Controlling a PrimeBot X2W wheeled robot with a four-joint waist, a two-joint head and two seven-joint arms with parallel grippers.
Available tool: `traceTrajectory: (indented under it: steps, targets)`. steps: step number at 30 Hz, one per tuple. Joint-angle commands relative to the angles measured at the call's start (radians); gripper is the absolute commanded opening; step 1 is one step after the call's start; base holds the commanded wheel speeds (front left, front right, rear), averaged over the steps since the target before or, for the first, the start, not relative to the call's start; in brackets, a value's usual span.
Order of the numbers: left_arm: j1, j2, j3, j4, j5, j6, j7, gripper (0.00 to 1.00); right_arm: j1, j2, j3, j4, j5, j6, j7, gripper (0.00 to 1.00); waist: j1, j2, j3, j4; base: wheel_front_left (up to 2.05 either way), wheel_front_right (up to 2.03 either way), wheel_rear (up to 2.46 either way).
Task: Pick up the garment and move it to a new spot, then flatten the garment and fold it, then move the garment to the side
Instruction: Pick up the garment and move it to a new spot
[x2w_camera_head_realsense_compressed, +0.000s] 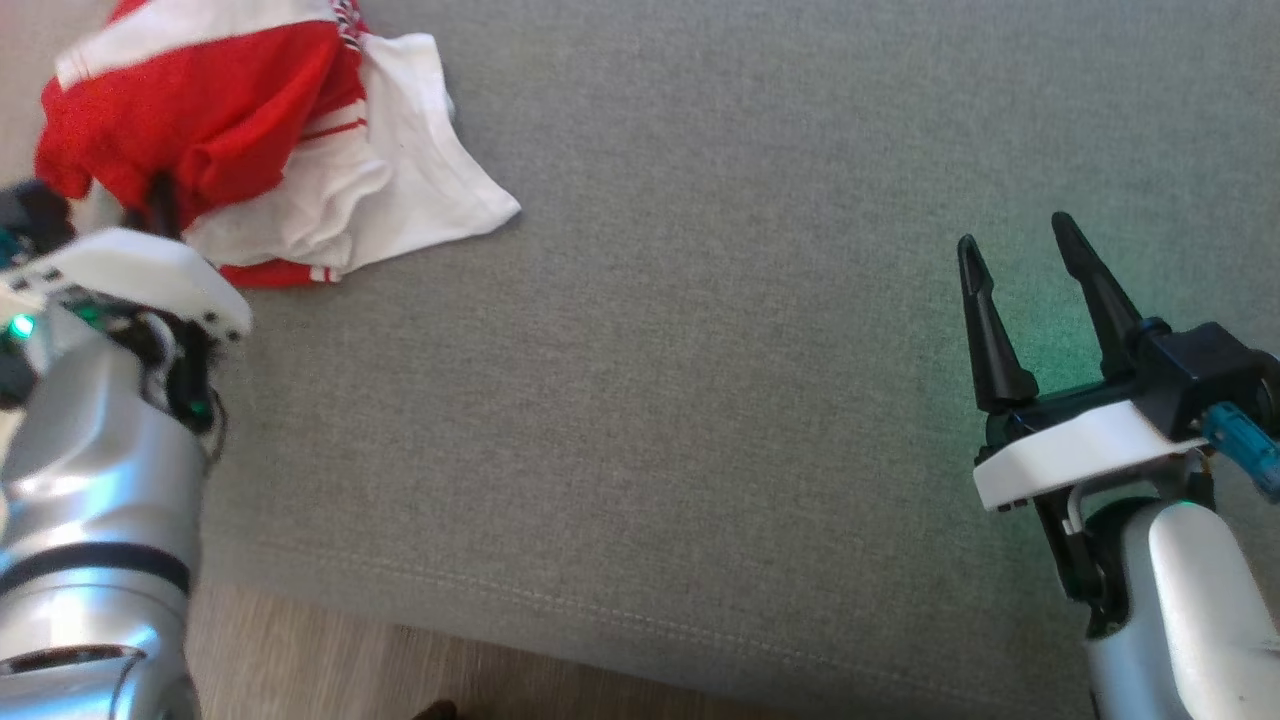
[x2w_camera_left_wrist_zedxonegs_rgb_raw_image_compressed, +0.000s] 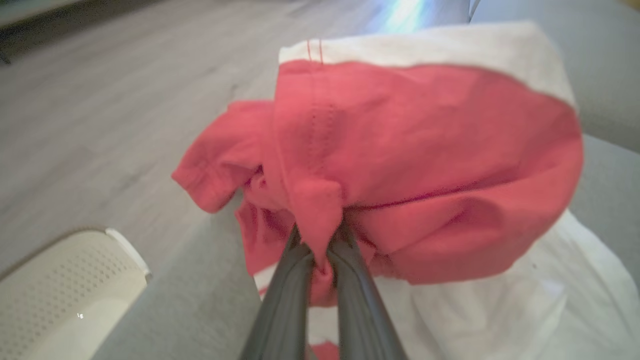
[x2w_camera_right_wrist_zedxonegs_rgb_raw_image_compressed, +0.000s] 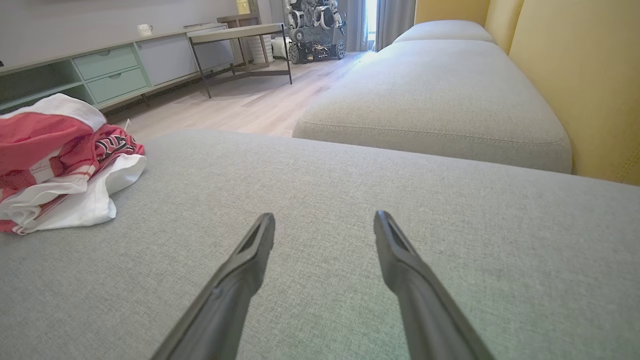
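Right hand (x2w_camera_head_realsense_compressed: 1013, 232), near right: fingers spread wide, holding nothing, over bare grey sofa cushion (x2w_camera_head_realsense_compressed: 700, 400); likely free for the flattening step. Left hand (x2w_camera_left_wrist_zedxonegs_rgb_raw_image_compressed: 320, 240), near left: clamped on a red fold, probably to lift. Garment (x2w_camera_head_realsense_compressed: 250, 130), far left on the cushion: crumpled red-and-white heap, white hem splayed right.
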Motion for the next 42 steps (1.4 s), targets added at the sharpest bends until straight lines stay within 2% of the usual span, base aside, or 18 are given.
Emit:
traceTrajectory:
  steps: [1,7,14,19,26,31,32,34,38,42]
  targets:
    - [-0.028,0.070,0.015,-0.053,0.013,0.014,-0.012,0.00,-0.005,0.004,0.019,-0.031,0.008,0.004,-0.007,1.00,-0.0001,0.0000,-0.021,0.010,0.00,0.00,0.00]
    - [0.017,0.100,0.026,-0.322,0.065,0.049,-0.013,0.00,0.022,0.017,0.002,-0.006,0.023,0.004,-0.033,1.00,-0.0001,0.0000,-0.103,0.025,0.00,0.00,0.00]
    - [0.113,0.111,0.010,-0.593,0.115,0.052,-0.014,0.00,0.055,0.033,-0.023,0.015,0.037,0.004,-0.061,1.00,-0.0001,0.0000,-0.206,0.006,0.00,0.00,0.00]
    - [0.252,0.080,-0.035,-0.775,0.135,0.056,0.003,0.00,0.094,0.040,-0.043,0.020,0.048,0.004,-0.076,1.00,-0.0001,0.0000,-0.269,-0.037,0.00,0.00,0.00]
    - [0.512,0.014,-0.086,-1.018,0.125,0.079,0.087,0.00,0.130,0.043,-0.041,-0.003,0.072,0.004,-0.077,1.00,-0.0001,0.0000,-0.288,-0.148,0.00,0.00,0.00]
    - [0.599,-0.052,-0.160,-1.075,0.105,0.067,0.135,0.00,0.125,0.044,-0.028,-0.026,0.086,0.004,-0.072,1.00,-0.0001,0.0000,-0.256,-0.240,0.00,0.00,0.00]
    - [0.599,-0.052,-0.160,-1.075,0.105,0.067,0.135,0.00,0.125,0.044,-0.028,-0.026,0.086,0.004,-0.072,1.00,-0.0001,0.0000,-0.256,-0.240,0.00,0.00,0.00]
    - [0.602,-0.066,-0.178,-1.067,0.098,0.061,0.141,0.00,0.112,0.044,-0.011,-0.029,0.090,0.004,-0.073,1.00,-0.0001,0.0000,-0.239,-0.292,0.00,0.00,0.00]
    - [0.574,-0.081,-0.224,-1.025,0.107,0.047,0.149,0.00,0.086,0.044,0.028,-0.023,0.109,0.004,-0.084,1.00,-0.0001,0.0000,-0.208,-0.396,0.00,0.00,0.00]
    - [0.532,-0.103,-0.290,-0.945,0.101,0.016,0.170,0.00,0.075,0.044,0.043,-0.009,0.131,0.004,-0.104,1.00,-0.0001,0.0000,-0.176,-0.480,0.00,0.00,0.00]
